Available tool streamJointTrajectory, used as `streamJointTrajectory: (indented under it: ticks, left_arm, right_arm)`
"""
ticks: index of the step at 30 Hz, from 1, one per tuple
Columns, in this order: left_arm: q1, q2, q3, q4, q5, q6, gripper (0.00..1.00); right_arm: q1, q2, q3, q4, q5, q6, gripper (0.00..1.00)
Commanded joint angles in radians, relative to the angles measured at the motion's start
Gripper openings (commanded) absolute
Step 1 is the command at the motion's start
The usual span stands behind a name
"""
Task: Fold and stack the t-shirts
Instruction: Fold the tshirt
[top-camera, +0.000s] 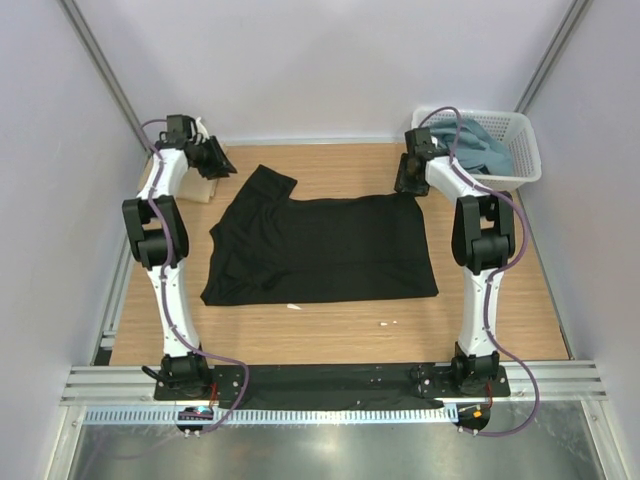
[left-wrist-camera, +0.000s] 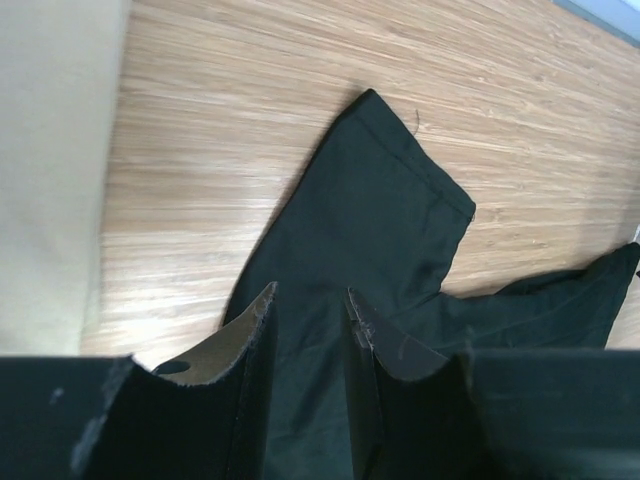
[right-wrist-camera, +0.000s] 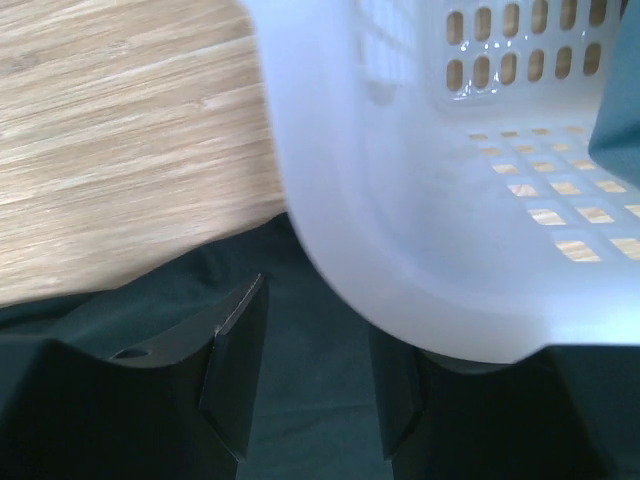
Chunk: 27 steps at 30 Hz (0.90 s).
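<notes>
1. Overhead view: the black t-shirt (top-camera: 320, 250) lies spread flat in the middle of the table (top-camera: 330, 330), with one sleeve pointing to the far left. Only this view shows me both arms whole. Each rises from its base with the elbow up and the forearm stretched toward the far side. The left gripper (top-camera: 218, 158) hangs near that sleeve, just beside a tan-beige shirt (top-camera: 195, 188) at the far left. The right gripper (top-camera: 410, 178) sits at the black shirt's far right corner, close to the white basket (top-camera: 525, 150) holding blue-grey shirts (top-camera: 480, 145).

2. Left wrist view: up close, I see the fingers (left-wrist-camera: 255, 340) standing apart with nothing clamped between them. The black sleeve lies flat on the wood, under the gap and beyond it. The tan-beige cloth fills the left edge.

3. Right wrist view: these fingers (right-wrist-camera: 235, 380) are parted too, and released. Dark cloth lies below them, not pinched. The basket's corner looms blurred in front and covers the tip of the right-hand finger. Wood shows through its lattice.
</notes>
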Motion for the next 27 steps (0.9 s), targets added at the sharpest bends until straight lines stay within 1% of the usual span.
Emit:
streamJointTrajectory:
  ticks: [1,5,9,10,11,13,16,24,27]
  left_arm:
    - [-0.010,-0.011,-0.046,0.096,0.013,-0.026,0.32]
    - [-0.010,-0.001,-0.054,0.119,0.025,-0.062,0.31]
    - [-0.010,-0.001,-0.066,0.114,0.021,-0.072,0.30]
    - [-0.010,-0.002,-0.075,0.114,0.025,-0.075,0.30]
    - [-0.010,-0.002,-0.080,0.116,0.027,-0.079,0.30]
    - [-0.010,-0.002,-0.092,0.116,0.031,-0.086,0.29]
    - [-0.012,-0.012,-0.117,0.121,0.044,-0.094,0.29]
    - [-0.012,-0.022,-0.128,0.124,0.041,-0.103,0.29]
    - [-0.012,-0.027,-0.129,0.125,0.044,-0.108,0.28]
  right_arm:
    - [0.021,0.019,0.078,0.072,0.087,-0.083,0.50]
    - [0.023,0.065,0.128,0.055,0.154,-0.084,0.47]
    - [0.031,0.065,0.117,0.095,0.213,-0.067,0.43]
    - [0.031,0.074,0.122,0.095,0.229,-0.060,0.43]
    - [0.029,0.082,0.125,0.079,0.281,-0.043,0.43]
    - [0.026,0.088,0.126,0.064,0.317,-0.026,0.43]
    - [0.017,0.083,0.086,0.102,0.289,-0.018,0.45]
    - [0.017,0.137,0.129,0.073,0.309,-0.008,0.45]
    - [0.029,0.149,0.138,0.085,0.312,-0.047,0.45]
